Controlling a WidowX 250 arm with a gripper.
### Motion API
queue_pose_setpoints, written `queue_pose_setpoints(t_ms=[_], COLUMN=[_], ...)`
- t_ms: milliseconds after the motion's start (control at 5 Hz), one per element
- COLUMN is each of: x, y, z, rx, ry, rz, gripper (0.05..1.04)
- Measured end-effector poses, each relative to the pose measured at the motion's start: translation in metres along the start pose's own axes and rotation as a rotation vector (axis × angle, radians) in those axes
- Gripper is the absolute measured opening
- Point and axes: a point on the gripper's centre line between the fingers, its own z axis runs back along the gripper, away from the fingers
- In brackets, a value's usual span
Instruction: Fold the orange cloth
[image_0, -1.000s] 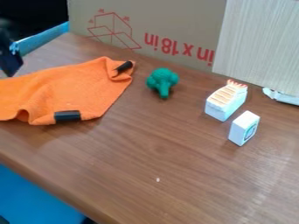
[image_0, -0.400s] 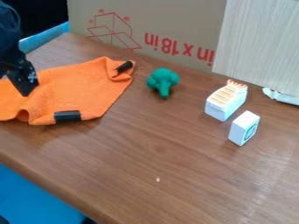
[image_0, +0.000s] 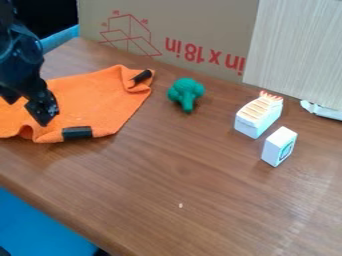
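Observation:
My black gripper (image_0: 27, 111) hangs at the left edge of the camera view, over the left part of the orange cloth (image_0: 93, 102). Its two fingers stand apart, so it is open, and I see nothing held between them. The cloth lies flat for the most part, with a small fold at its upper right corner beside a black strip and a raised wrinkle near its lower left edge. A second black strip sits on the lower edge. The arm hides some of the cloth on the left.
A green toy broccoli (image_0: 186, 93) lies right of the cloth. Farther right stand a white block with an orange-striped top (image_0: 258, 116) and a small white box (image_0: 278, 146). A cardboard panel (image_0: 194, 30) borders the wooden table (image_0: 194, 200) at the back.
The gripper has come in from the left edge and moved right and downward in the view, over the cloth. The cloth and the toys look unmoved.

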Motion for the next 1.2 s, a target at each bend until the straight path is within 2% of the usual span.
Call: queue_pose_setpoints(t_ms=[400, 600, 800, 1200], x=[-0.003, -0.001, -0.003, 0.002], y=[-0.015, -0.012, -0.011, -0.002], z=[-0.019, -0.028, -0.042, -0.058], rx=[0.065, 0.097, 0.112, 0.157], ry=[-0.004, -0.002, 0.027, 0.049], rz=[-0.066, -0.068, -0.07, -0.068], gripper=[0.999, 0.999, 0.999, 0.999])
